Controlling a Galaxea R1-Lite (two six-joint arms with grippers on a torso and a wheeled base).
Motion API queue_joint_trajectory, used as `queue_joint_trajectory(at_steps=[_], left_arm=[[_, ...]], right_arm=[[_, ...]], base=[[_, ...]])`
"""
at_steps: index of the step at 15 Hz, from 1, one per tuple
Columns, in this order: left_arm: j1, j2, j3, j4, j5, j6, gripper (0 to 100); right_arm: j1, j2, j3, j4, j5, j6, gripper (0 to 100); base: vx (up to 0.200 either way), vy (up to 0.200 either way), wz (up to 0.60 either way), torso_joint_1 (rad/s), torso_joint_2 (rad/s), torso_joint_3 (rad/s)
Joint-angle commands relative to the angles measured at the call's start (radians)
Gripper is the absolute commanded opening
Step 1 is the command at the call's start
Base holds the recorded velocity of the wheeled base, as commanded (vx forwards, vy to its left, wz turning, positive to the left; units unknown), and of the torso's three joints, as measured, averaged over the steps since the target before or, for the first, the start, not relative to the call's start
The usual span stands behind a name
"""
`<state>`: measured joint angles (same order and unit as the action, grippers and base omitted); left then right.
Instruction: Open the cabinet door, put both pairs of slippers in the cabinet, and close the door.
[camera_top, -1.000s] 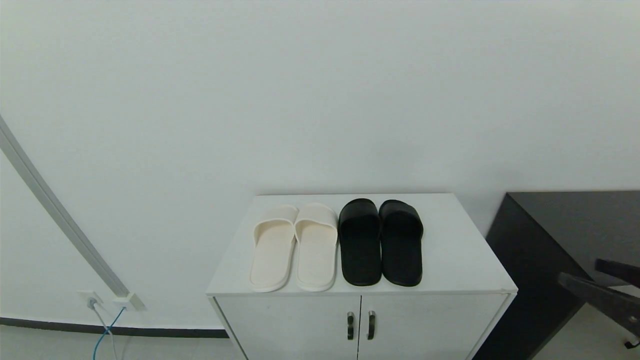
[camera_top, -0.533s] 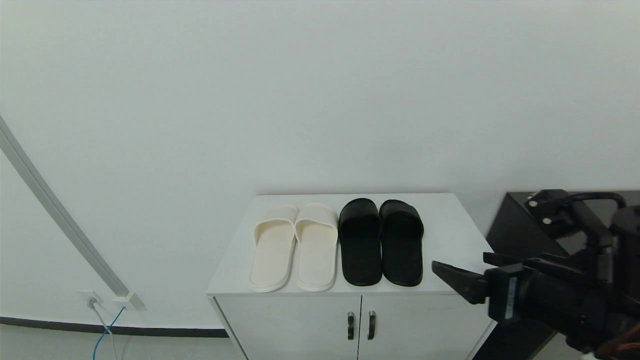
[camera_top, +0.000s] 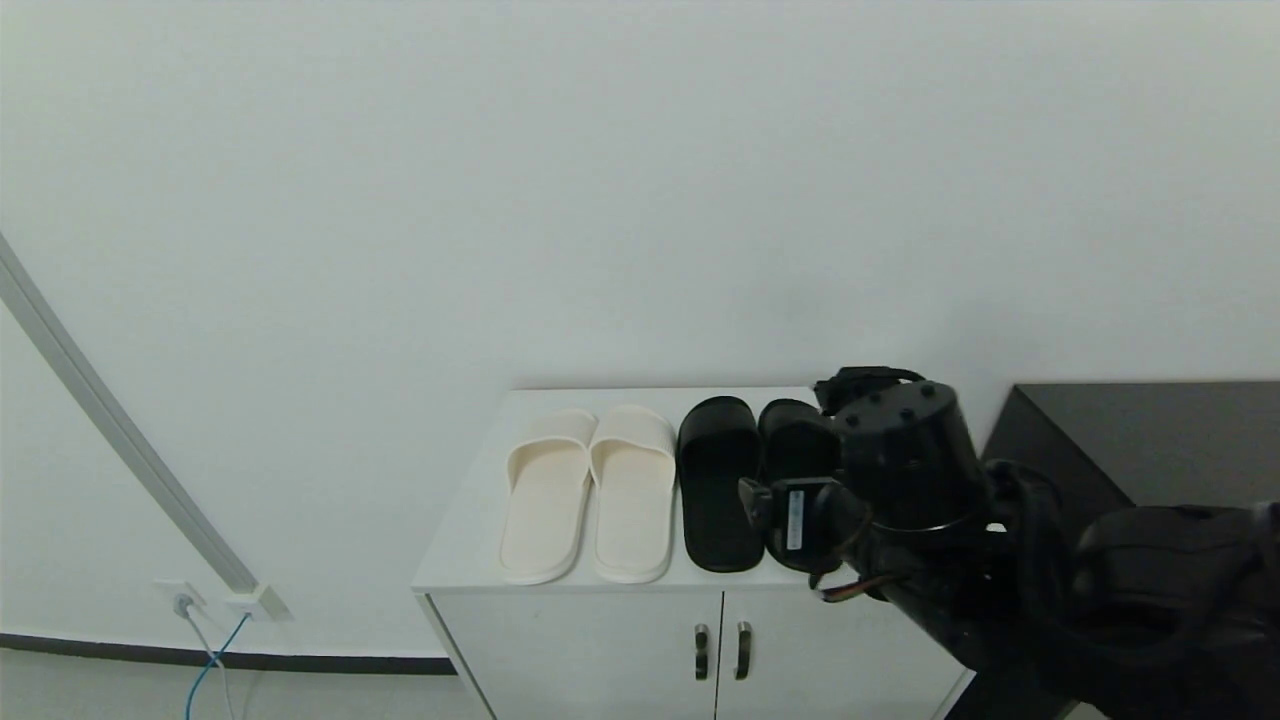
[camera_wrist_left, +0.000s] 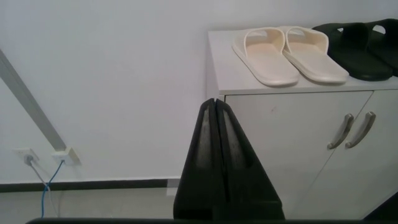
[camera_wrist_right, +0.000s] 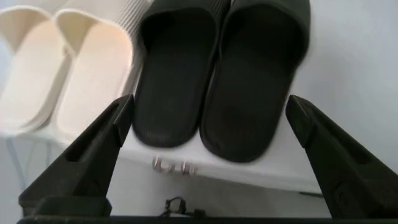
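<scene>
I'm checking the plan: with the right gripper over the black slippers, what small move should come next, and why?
Probably lower the open right gripper onto the pair of black rubber slippers, since its fingers straddle both, though the white two-door cabinet is shut.

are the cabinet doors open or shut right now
Shut. Both cabinet doors lie flush, their handles side by side at the closed seam; the white slippers and black slippers sit on top.
</scene>
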<state>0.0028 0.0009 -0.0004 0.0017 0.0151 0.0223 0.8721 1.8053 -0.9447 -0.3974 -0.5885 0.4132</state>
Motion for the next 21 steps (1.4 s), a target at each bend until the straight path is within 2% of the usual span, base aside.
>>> queue_joint_trajectory(at_steps=[1,8,12,17,18,21], left_arm=[[0.000,0.001,-0.001,0.000,0.000,-0.001,0],[0.000,0.001,0.000,0.000,0.000,-0.001,0],[0.000,0.001,-0.001,0.000,-0.001,-0.002,0],[0.000,0.001,-0.001,0.000,-0.001,-0.004,0],[0.000,0.001,-0.001,0.000,-0.001,-0.004,0],[0.000,0.001,-0.001,0.000,-0.001,-0.005,0]], right_arm=[[-0.033,0.183,-0.118,-0.001,-0.047,0.003,100],[-0.133,0.450,-0.375,-0.032,-0.111,-0.010,100],[-0.171,0.523,-0.514,-0.032,-0.123,-0.076,100],[-0.186,0.578,-0.599,-0.034,-0.142,-0.105,100],[-0.186,0.583,-0.612,-0.034,-0.142,-0.106,0],[-0.186,0.580,-0.617,-0.034,-0.143,-0.117,0]], base=[[0.000,0.000,0.00,0.000,0.00,0.000],[0.000,0.000,0.00,0.000,0.00,0.000],[0.000,0.000,0.00,0.000,0.00,0.000],[0.000,0.000,0.00,0.000,0.00,0.000],[0.000,0.000,0.00,0.000,0.00,0.000],[0.000,0.000,0.00,0.000,0.00,0.000]])
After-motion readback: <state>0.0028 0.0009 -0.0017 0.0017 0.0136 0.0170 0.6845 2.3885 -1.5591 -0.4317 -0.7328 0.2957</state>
